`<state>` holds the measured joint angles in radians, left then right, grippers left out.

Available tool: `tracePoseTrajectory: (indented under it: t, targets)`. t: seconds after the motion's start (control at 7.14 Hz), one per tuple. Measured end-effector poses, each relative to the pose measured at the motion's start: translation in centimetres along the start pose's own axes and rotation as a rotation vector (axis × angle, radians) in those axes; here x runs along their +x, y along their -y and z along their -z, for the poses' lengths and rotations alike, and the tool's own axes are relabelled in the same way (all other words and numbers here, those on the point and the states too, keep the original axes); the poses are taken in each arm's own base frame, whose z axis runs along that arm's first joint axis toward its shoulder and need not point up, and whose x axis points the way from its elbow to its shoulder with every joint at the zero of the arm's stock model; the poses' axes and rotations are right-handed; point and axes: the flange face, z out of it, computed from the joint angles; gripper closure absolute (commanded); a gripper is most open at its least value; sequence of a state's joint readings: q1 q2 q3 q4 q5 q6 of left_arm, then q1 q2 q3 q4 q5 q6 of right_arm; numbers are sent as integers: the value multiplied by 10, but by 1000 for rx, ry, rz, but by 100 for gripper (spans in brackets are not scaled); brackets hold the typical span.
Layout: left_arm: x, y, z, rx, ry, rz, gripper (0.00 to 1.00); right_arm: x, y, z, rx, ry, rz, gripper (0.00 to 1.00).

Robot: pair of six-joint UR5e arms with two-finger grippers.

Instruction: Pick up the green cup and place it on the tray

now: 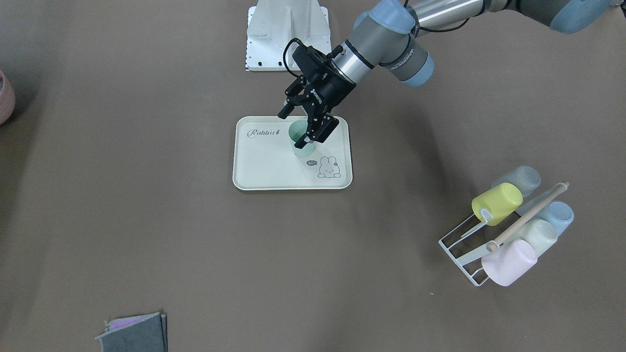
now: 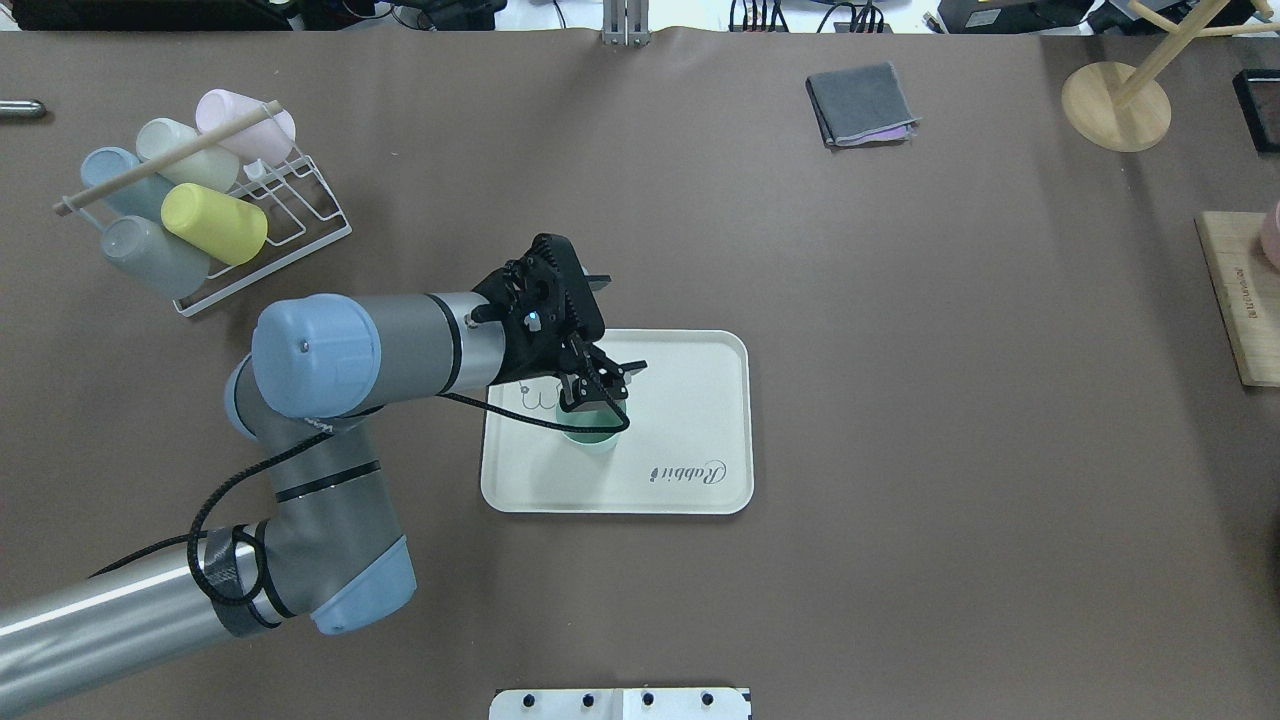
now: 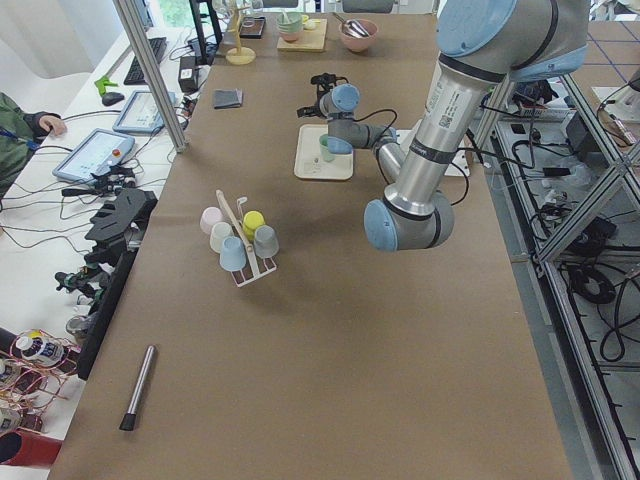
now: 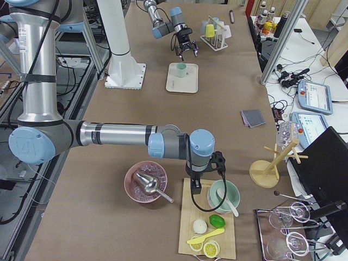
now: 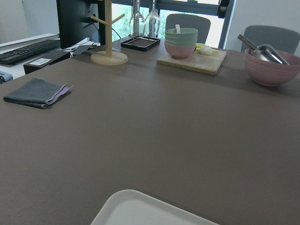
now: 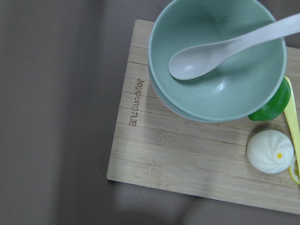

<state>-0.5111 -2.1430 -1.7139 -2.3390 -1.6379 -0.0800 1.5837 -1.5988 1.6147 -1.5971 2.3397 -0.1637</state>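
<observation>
1. the tray [image 1: 264, 166] lies flat at mid-table.
2. my left gripper [image 1: 295, 128] hangs well above and off to the side of the cup, fingers spread wide, gripping nothing.
3. my right gripper [image 4: 202, 185] is over the wooden board [image 4: 209, 239]; it is wide open.
4. the green cup [image 1: 302, 149] stands upright on the tray.

**Green cup [image 1: 299, 143] stands on the tray [image 1: 264, 168]**

The small, plain mint-green cup is upright with its mouth up, inside the cream tray's raised rim, between the "Rabbit" lettering and the bunny drawing. The rectangular, round-cornered tray lies flat on the brown tabletop [image 1: 146, 220].
</observation>
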Motion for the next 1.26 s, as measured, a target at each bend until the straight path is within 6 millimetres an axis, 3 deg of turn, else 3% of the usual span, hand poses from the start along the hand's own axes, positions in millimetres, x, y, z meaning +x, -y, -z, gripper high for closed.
tracePoseTrajectory:
  t: [0.28,0.7,0.98,1.26]
  targets:
    - [-51,15,30,-230,198,-106,1,3,6,-3,-2,4,-2,0]
    - [-104,-1,59,-492,465,-133,1,6,10,-7,-10,7,-6,0]
    - [-156,-32,78,-566,424,-37,1,0,19,-5,-7,5,8,0]
    - [-224,-85,128,-621,316,126,1,-1,23,-7,-12,5,12,0]
